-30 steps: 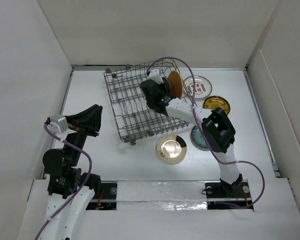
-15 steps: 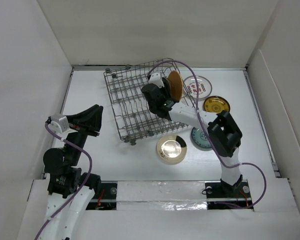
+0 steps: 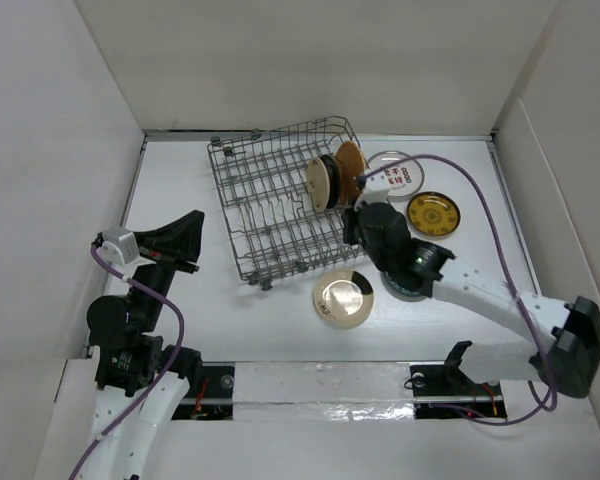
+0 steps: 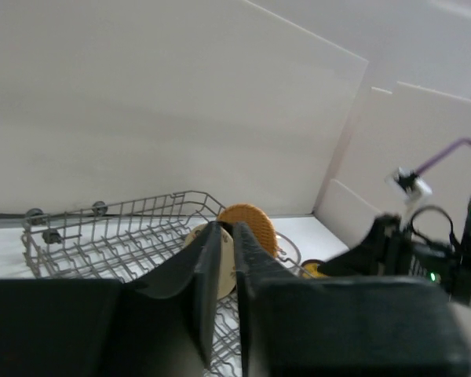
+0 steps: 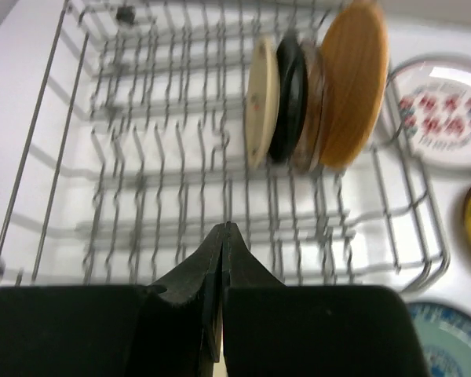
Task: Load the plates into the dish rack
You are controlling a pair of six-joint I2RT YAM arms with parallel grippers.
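Idling at far left, the left claw is all but together and empty. Four plates stand on edge in the rack. The right claw hovers beside it, together and empty. Four loose plates lie nearby. The next move likely calls for opening, lowering and pinching a rim.

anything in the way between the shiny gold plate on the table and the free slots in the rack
Nothing visible. The gold plate lies bare just in front of the dish rack, and the rack's slots left of the cream plate stand empty. Only the shut right gripper hangs above the rack's near side.
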